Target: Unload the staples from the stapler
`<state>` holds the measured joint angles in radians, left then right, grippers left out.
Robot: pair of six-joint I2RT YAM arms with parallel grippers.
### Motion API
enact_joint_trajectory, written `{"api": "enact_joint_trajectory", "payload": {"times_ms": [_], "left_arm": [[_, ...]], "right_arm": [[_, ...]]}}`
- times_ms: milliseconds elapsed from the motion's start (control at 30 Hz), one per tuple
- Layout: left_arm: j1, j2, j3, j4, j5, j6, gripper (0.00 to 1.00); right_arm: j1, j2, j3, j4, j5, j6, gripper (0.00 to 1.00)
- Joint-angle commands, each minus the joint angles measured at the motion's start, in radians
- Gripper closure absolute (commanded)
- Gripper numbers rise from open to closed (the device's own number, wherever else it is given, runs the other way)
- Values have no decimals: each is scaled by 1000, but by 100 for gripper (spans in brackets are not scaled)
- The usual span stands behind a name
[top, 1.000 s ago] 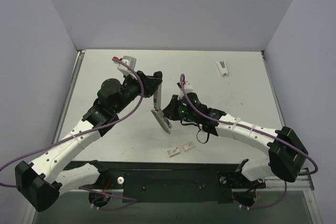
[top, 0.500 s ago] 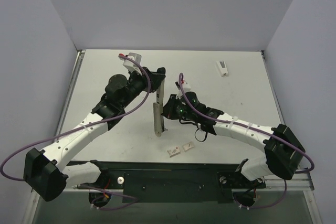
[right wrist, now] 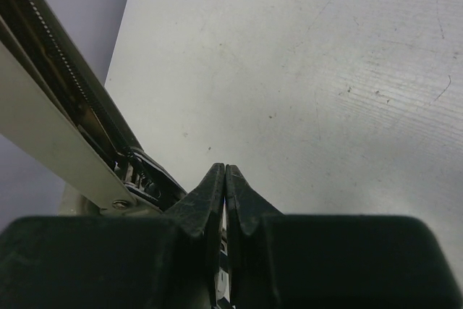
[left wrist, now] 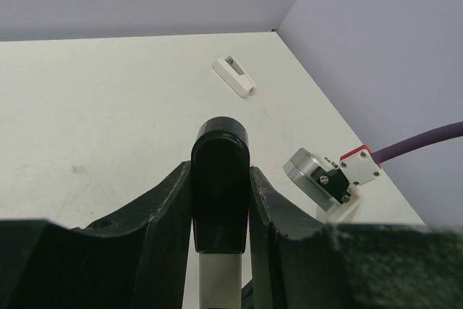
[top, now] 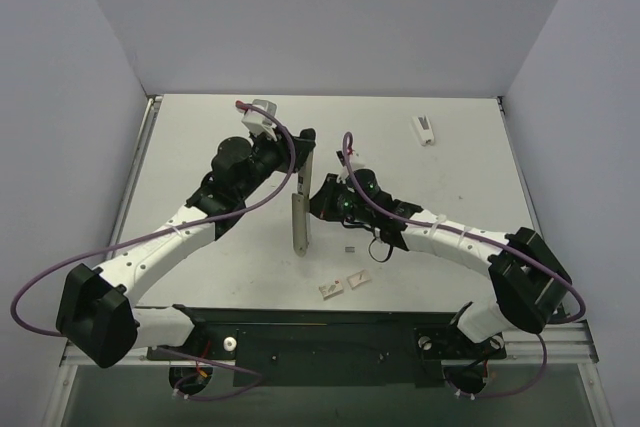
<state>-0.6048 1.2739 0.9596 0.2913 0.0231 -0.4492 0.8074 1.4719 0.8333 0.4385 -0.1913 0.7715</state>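
In the top view, the left gripper (top: 303, 143) grips the black upper end of the stapler (top: 300, 227). The stapler hangs long and nearly upright over the middle of the table (top: 460, 177); whether its lower end touches the table I cannot tell. The right gripper (top: 322, 199) is just beside it on the right, fingers together. A tiny dark speck (top: 349, 249), perhaps the staples, lies on the table near the lower end of the stapler. Two small white tabs (top: 343, 285) lie nearer the bases.

In the left wrist view, both fingers (left wrist: 170, 200) are clamped on the black end of the stapler (left wrist: 221, 142).

In the right wrist view, the fingertips (right wrist: 211, 192) are pressed together with a thin strip seen between the fingers below them. The opened stapler (right wrist: 43, 139), white shell and metal rail, crosses on the left.
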Motion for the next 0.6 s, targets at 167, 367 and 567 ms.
{"api": "enact_joint_trajectory", "payload": {"times_ms": [167, 367, 567], "left_arm": [[5, -53, 21, 123, -15, -37, 100], [5, -143, -1, 80, -6, -57, 100], [5, -226, -13, 19, -3, -51, 100]], "right_arm": [[-4, -42, 10, 60, -53, 9, 100], [-1, -120, -17, 14, -19, -8, 100], [4, -212, -42, -38, 24, -23, 100]]}}
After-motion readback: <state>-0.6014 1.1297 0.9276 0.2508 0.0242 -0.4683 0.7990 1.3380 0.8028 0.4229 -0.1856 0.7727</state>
